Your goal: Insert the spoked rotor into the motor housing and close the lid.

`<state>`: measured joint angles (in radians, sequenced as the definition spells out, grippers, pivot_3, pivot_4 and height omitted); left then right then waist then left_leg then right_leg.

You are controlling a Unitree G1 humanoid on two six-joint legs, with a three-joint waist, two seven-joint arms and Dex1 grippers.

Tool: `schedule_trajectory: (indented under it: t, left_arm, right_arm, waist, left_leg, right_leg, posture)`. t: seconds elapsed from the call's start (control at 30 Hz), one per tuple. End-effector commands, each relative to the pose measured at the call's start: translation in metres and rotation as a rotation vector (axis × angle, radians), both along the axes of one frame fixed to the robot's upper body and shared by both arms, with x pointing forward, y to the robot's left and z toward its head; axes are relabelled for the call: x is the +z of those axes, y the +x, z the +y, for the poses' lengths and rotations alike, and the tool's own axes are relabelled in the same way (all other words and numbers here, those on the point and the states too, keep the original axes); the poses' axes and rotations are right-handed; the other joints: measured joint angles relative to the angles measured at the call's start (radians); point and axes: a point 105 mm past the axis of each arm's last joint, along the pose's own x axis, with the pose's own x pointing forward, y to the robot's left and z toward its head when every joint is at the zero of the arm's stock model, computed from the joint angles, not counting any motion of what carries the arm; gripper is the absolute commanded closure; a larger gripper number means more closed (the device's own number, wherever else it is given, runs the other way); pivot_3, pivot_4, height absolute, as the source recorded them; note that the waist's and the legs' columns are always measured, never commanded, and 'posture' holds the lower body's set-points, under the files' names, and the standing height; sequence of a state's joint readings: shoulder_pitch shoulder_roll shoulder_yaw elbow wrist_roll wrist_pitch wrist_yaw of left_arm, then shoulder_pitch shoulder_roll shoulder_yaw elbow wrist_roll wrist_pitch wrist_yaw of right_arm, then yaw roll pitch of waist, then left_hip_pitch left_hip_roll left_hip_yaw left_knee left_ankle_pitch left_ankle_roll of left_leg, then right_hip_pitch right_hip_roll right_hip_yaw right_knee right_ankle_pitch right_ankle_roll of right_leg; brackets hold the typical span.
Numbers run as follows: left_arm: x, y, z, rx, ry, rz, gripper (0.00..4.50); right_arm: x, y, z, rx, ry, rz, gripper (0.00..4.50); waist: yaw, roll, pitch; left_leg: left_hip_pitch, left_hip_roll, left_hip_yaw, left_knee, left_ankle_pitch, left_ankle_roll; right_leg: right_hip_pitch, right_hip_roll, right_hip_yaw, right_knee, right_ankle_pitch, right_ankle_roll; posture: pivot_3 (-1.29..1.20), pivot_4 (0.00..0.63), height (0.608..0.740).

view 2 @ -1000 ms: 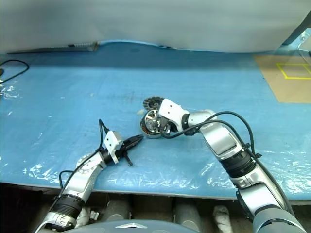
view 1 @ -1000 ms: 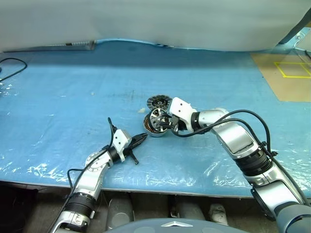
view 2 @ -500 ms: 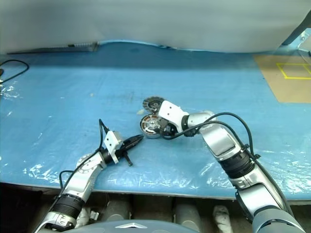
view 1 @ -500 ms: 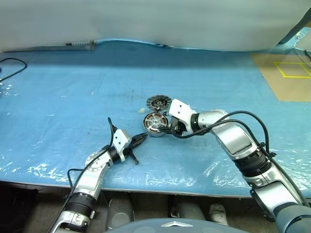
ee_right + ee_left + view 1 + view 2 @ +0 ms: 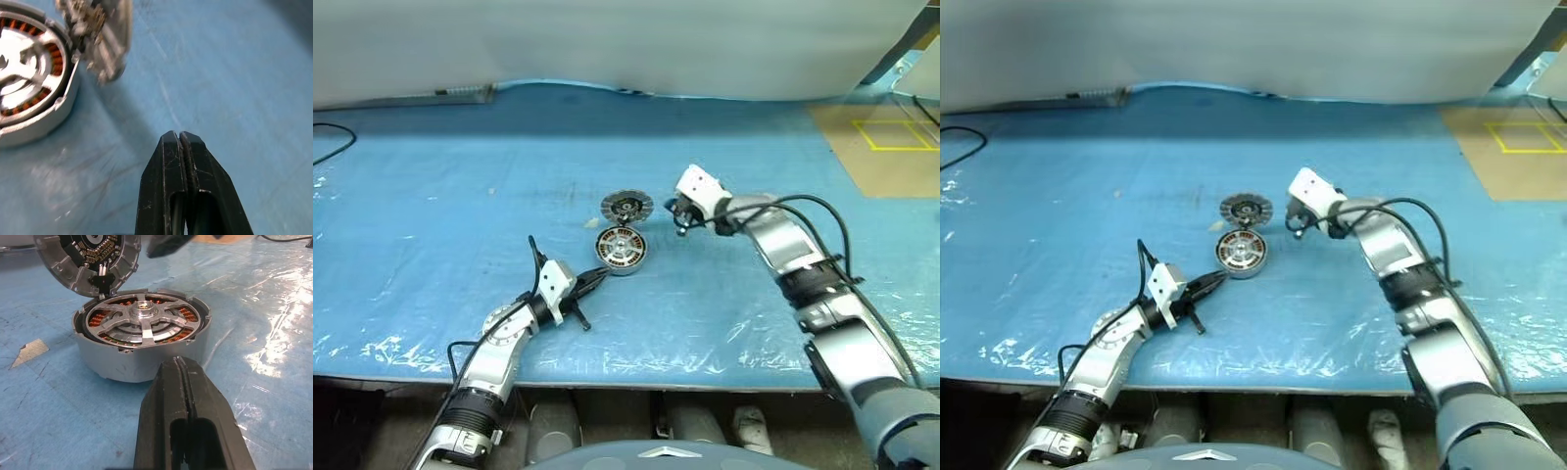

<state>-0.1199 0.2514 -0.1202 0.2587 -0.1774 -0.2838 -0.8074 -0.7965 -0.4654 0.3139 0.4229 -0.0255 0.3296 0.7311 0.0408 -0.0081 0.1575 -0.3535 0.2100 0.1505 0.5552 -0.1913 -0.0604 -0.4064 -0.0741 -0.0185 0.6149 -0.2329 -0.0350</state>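
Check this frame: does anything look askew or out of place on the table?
Yes. The lid is not lying flat: it leans tilted against the motor housing, circuit-board face showing. The spoked rotor sits level inside.
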Motion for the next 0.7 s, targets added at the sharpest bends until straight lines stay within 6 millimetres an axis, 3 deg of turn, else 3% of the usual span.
schedule_trajectory:
  t: [0.03, 0.27, 0.53, 0.7]
  left_arm:
    - [0.012, 0.0, 0.0, -0.01, -0.01, -0.046, 4.5]
    - [0.014, 0.0, 0.001, -0.005, -0.008, -0.052, 4.5]
    - [0.014, -0.002, 0.001, 0.005, -0.011, -0.05, 4.5]
    - [0.012, -0.005, 0.001, 0.008, -0.013, -0.041, 4.5]
  right_arm:
    - [0.023, 0.018, 0.013, 0.002, 0.096, -0.079, 4.47]
    - [0.034, 0.018, 0.051, 0.139, 0.361, 0.097, 4.47]
    - [0.032, -0.02, 0.075, 0.386, 0.475, 0.314, 4.47]
    - [0.011, -0.041, 0.081, 0.412, 0.459, 0.38, 4.47]
  waist:
    - [0.001, 0.0, 0.0]
    - [0.005, 0.0, 0.0]
    - [0.006, 0.0, 0.0]
    - [0.007, 0.0, 0.0]
  left_leg:
    - [-0.001, 0.0, 0.0, 0.001, 0.0, 0.0]
    - [-0.016, 0.003, 0.0, 0.01, 0.002, 0.004]
    - [-0.017, 0.006, 0.0, 0.014, 0.0, 0.008]
    - [-0.017, 0.007, 0.0, 0.013, 0.0, 0.008]
  right_leg:
    - [-0.001, 0.0, 0.0, 0.0, 0.0, 0.0]
    - [-0.014, 0.0, -0.002, 0.009, 0.0, -0.001]
    - [-0.014, 0.001, -0.004, 0.01, 0.001, -0.003]
    - [-0.014, 0.001, -0.004, 0.01, 0.001, -0.003]
  posture:
    - [0.0, 0.15, 0.74]
    - [0.0, 0.15, 0.74]
    - [0.0, 0.15, 0.74]
    - [0.0, 0.15, 0.74]
